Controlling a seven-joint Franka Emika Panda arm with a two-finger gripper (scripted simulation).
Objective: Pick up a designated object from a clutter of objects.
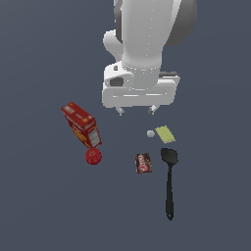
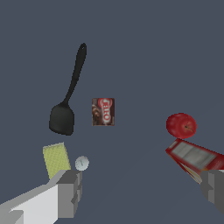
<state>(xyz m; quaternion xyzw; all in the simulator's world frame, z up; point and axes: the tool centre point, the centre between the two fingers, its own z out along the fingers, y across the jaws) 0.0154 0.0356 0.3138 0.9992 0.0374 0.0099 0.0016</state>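
A glossy white arm (image 1: pixel 147 34) with rounded links and dark grey joint bands ends in a boxy white gripper (image 1: pixel 137 111) carrying two small grey fingers (image 2: pixel 70 192).

Both renders are evenly and softly lit, with no visible light source and no glare. The dark slate table (image 1: pixel 44 206) reads flat and uniform, and the objects cast almost no shadows on it. The white arm (image 1: pixel 147 39) shows gentle grey shading at its upper right in the exterior view. Edges look slightly soft and low-resolution; no lens distortion shows.
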